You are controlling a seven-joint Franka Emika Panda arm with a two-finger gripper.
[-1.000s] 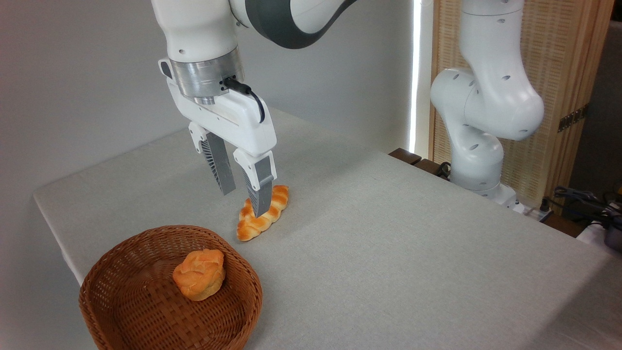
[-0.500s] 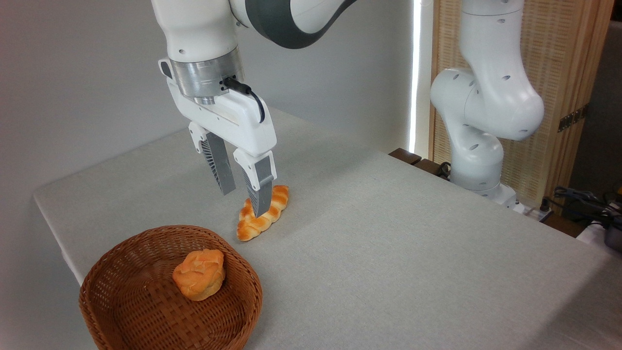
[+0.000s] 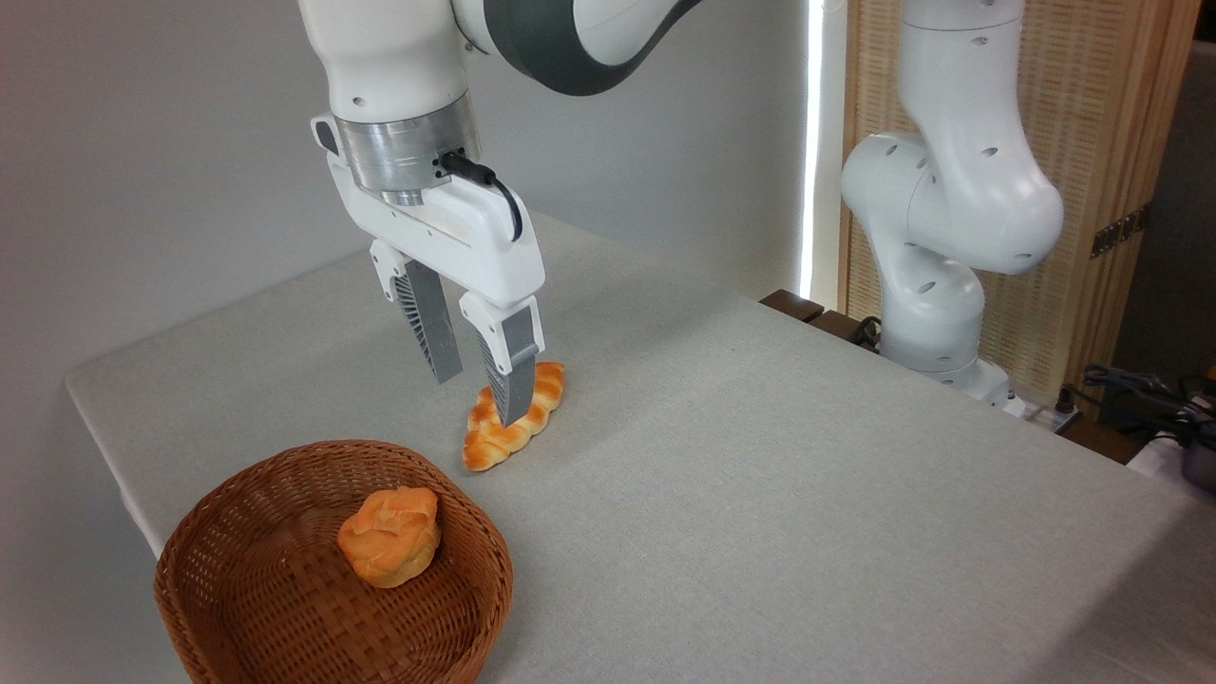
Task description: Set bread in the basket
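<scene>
basket (image 3: pixel 285 608) sits at the counter's (image 3: pixel 760 494) near-left corner, brown woven wicker, round and shallow. inside it, a little right of centre, a lumpy round orange bun (image 3: pixel 389 535) rests on the weave.

bread (image 3: pixel 515 426), the braided roll, lies flat on the counter at about 1 o'clock from the basket, near its rim but not touching. long axis runs from 7 o'clock to 1 o'clock. glossy golden top faces up, near tapered end points toward the basket.

hand (image 3: pixel 477 396) hangs over the roll, pointing down and tilted a bit. fingers spread apart, nothing between them. the right grey finger (image 3: pixel 511 370) crosses in front of the roll's middle; whether its tip touches the crust i cannot tell. the left finger (image 3: pixel 429 328) stands on the roll's far side, its tip higher and clear of the roll. black cable (image 3: pixel 494 190) loops off the wrist above the hand.

further right, the arm's white base column (image 3: pixel 936 237) stands at the counter's far edge, in front of a pale wooden lattice screen (image 3: pixel 1092 142). dark cables (image 3: pixel 1140 389) bunch at the far right edge.
</scene>
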